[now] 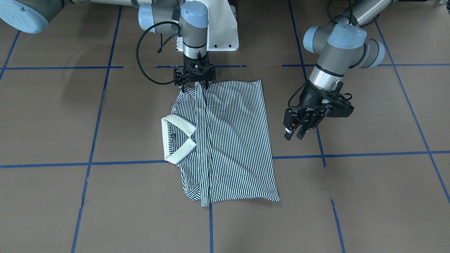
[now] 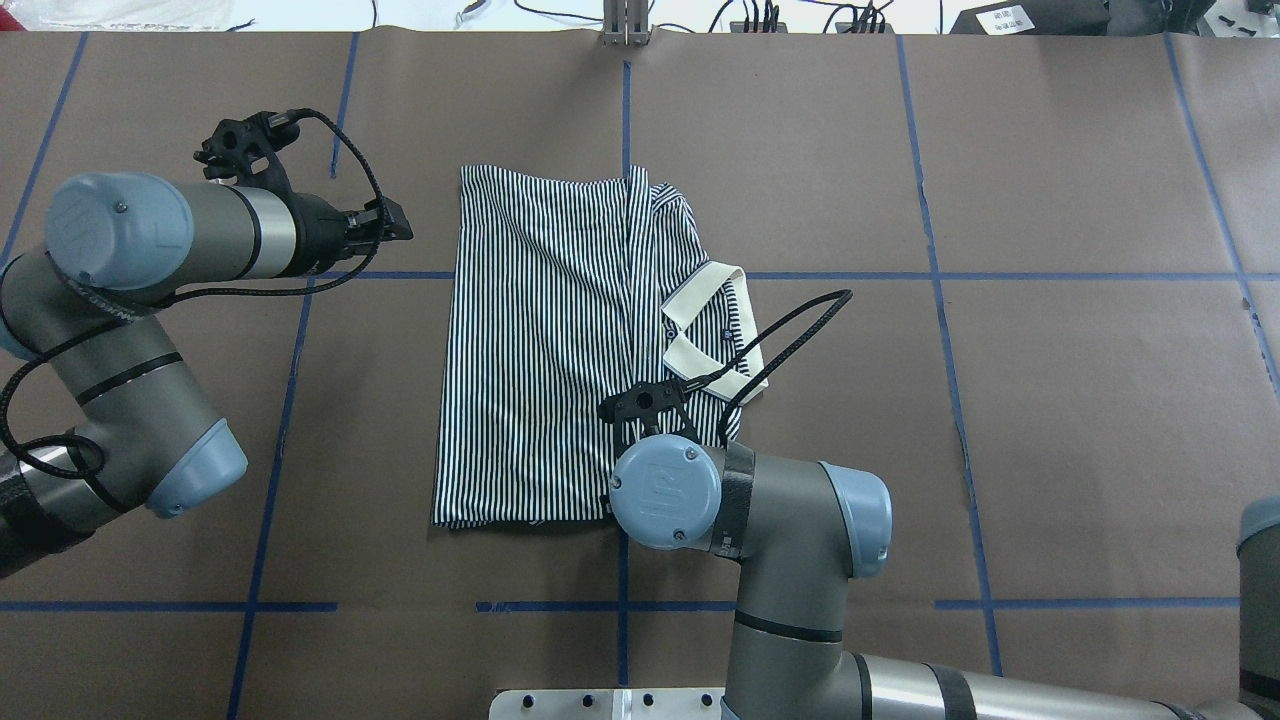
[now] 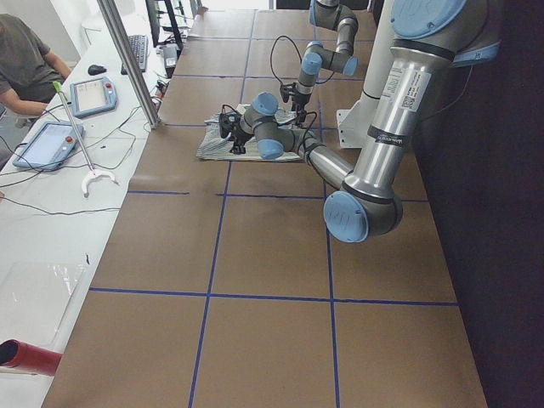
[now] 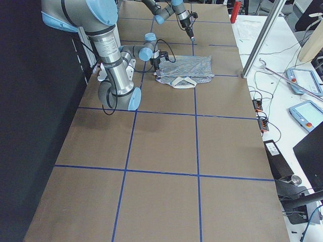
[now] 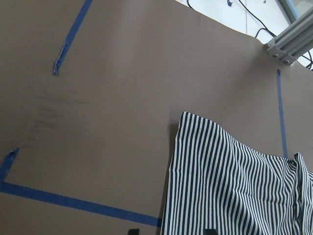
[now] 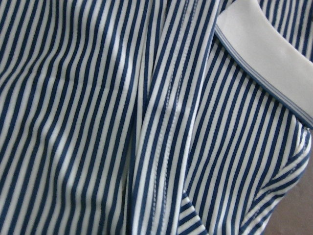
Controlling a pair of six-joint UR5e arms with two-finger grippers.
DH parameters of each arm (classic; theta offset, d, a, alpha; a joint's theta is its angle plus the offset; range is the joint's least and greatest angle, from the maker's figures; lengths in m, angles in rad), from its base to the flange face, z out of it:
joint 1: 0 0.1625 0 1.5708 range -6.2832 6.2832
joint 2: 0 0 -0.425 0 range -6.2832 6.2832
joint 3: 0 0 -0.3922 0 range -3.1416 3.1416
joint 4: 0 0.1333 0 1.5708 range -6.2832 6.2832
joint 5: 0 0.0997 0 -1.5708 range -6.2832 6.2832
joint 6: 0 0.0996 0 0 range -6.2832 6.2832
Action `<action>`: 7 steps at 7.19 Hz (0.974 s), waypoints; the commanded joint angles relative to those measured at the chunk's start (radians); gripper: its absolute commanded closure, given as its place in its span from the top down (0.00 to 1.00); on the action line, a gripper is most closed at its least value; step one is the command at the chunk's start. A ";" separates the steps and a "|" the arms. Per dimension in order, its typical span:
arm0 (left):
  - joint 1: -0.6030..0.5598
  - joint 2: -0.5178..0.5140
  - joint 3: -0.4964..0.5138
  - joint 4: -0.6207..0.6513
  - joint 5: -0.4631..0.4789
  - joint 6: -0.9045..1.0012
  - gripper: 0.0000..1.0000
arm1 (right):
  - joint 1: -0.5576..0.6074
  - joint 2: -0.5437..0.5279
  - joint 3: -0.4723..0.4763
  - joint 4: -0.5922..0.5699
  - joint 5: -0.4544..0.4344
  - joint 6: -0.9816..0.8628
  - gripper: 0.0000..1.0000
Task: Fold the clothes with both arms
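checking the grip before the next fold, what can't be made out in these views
- Right gripper: overhead, its own wrist covers it; front view, dark fingers show small against the shirt.
- Left gripper: left wrist view's bottom edge cuts off its fingers.
- Shirt in side views: too small for folds.
- Right wrist view: stripes and collar only.

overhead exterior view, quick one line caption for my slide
Partly folded striped polo shirt, right arm over its near edge, left tool hovering beside its far left corner.

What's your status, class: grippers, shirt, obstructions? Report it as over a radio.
Left gripper open, empty, beside polo shirt. Right gripper at shirt's edge, open. Shirt flat, partly folded. No obstruction seen.
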 commanded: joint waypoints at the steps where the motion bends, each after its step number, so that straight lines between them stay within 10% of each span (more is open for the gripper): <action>1: 0.000 0.000 -0.001 0.000 -0.001 0.001 0.54 | 0.007 -0.050 0.051 -0.008 0.001 -0.031 1.00; 4: 0.000 0.000 -0.001 0.000 0.001 0.001 0.54 | 0.044 -0.214 0.195 -0.005 0.006 -0.104 1.00; 7: 0.000 0.003 -0.005 0.000 0.001 0.001 0.54 | 0.082 -0.160 0.199 -0.005 0.013 -0.088 1.00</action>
